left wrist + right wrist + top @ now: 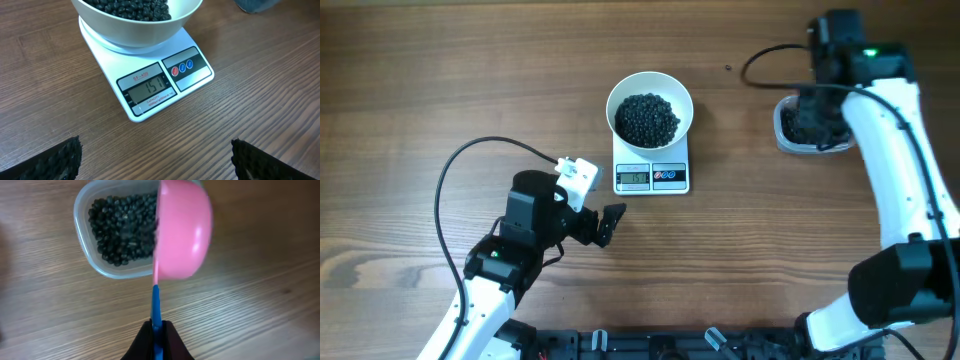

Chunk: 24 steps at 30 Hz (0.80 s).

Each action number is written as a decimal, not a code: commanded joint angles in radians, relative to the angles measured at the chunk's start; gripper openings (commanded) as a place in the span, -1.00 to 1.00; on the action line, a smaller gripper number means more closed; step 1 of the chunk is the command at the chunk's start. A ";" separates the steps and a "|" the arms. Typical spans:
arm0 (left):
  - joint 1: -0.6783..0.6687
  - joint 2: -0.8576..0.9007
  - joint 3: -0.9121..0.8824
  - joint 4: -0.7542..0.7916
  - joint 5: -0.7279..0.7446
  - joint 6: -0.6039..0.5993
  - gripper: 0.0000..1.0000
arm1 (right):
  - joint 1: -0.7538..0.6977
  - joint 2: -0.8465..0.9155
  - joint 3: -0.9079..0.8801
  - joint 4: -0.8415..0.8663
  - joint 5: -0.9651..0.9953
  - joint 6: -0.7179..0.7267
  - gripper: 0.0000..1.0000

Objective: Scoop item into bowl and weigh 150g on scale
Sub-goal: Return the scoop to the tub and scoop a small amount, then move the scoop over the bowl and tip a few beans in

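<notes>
Small, round, matte black beans (649, 118) lie heaped in a loose pile inside the glossy white bowl (616, 100), which sits on the white scale (652, 177) near the middle of the table (410, 70). The scale's grey display (149, 87) reads 151. The left claw (155, 165) is spread wide and empty above the table, just in front of the scale. At the far right, the right claw (157, 340) is pressed together, pinching the blue handle (156, 300) of a pink scoop (182, 235). The scoop is tipped on its side over the edge of a clear plastic tub (82, 225) holding more of the same dark beans.
</notes>
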<state>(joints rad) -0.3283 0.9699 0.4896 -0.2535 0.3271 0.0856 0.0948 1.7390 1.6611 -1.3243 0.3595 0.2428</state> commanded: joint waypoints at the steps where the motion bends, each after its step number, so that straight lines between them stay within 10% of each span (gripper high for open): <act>1: -0.002 -0.001 0.019 0.002 -0.003 0.011 1.00 | 0.057 -0.023 0.016 -0.006 0.209 0.002 -0.91; 6: -0.002 -0.001 0.019 0.002 -0.003 0.012 1.00 | 0.057 -0.023 0.016 0.039 -0.016 -0.092 -0.91; 12: -0.002 -0.001 0.019 0.002 -0.003 0.012 1.00 | 0.112 -0.008 0.016 0.519 -0.829 -0.151 -0.91; 24: -0.002 -0.001 0.019 0.002 -0.003 0.011 1.00 | 0.372 0.055 0.015 0.435 -0.451 -0.322 -0.91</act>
<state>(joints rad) -0.3283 0.9699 0.4896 -0.2539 0.3275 0.0856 0.4347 1.7664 1.6611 -0.8738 -0.2352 -0.0284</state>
